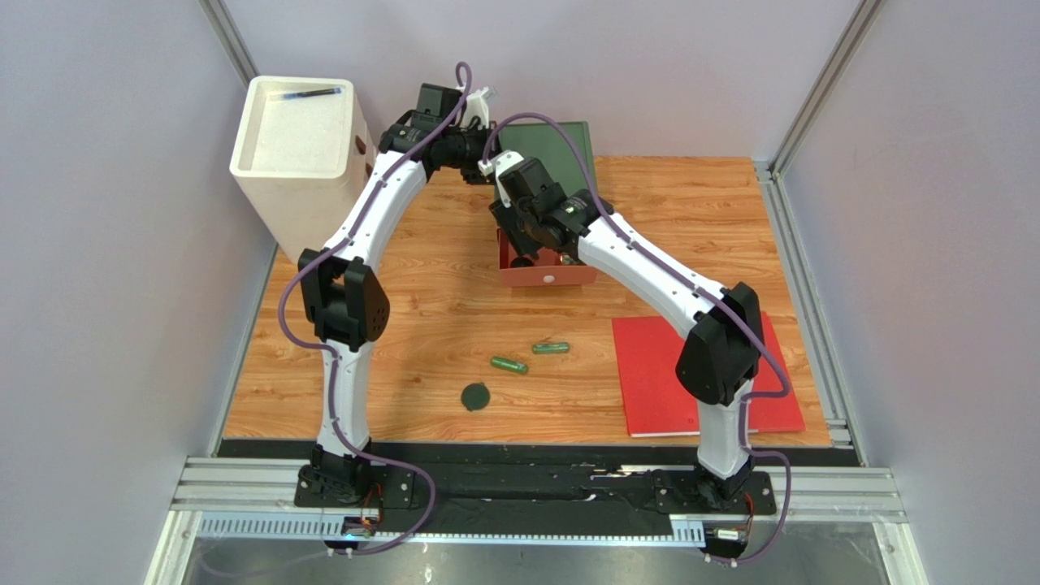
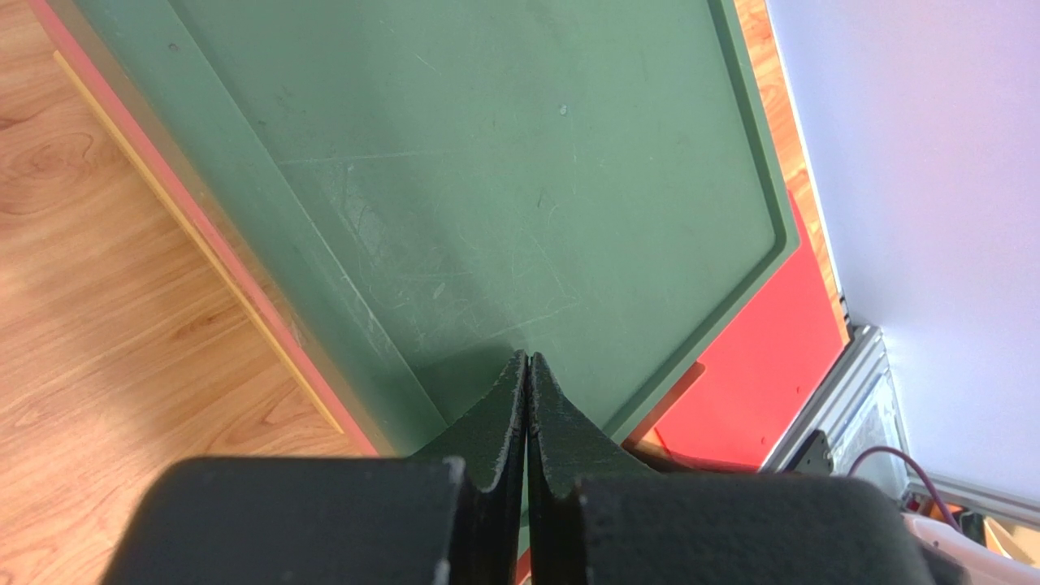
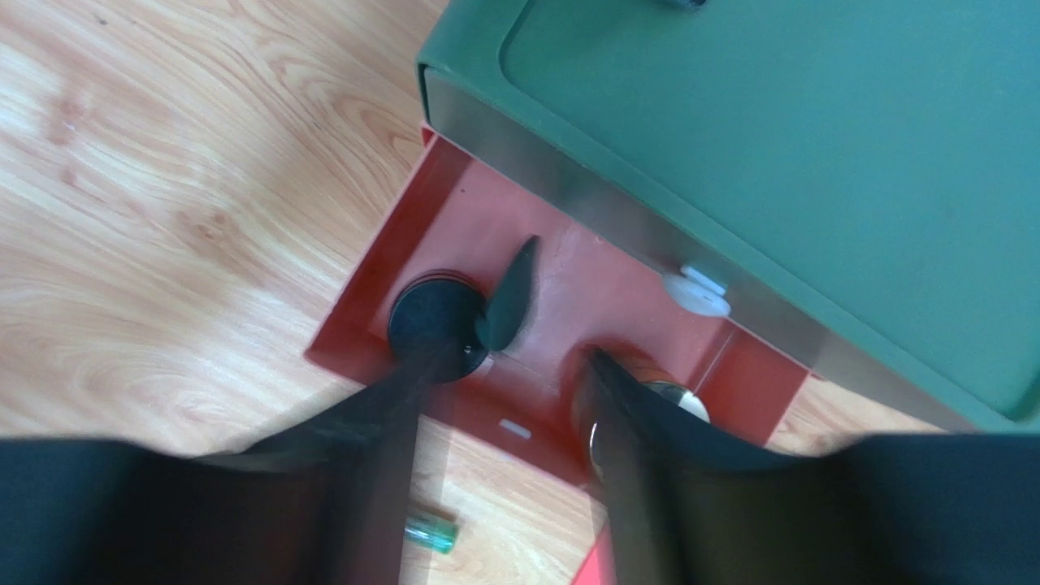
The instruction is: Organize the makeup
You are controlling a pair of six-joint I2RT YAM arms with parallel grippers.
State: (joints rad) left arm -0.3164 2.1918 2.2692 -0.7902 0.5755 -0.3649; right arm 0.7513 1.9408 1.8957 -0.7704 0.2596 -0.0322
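Under the right hand [image 3: 549, 354], a round compact [image 3: 430, 319] lay in the drawer [image 3: 403, 232]; two tubes [image 1: 509, 363] and a loose compact [image 1: 475, 396] lay on the tabletop [image 1: 427, 317] in front of it.

Bench [image 1: 427, 319]: wood-grain top, light orange-brown, evenly lit, soft shadows only. Pale grey-lilac walls [image 1: 110, 244] enclose it at the back and both sides. Aluminium posts [image 1: 230, 43] run up the two back corners; an aluminium rail [image 1: 842, 494] lies along the near edge.
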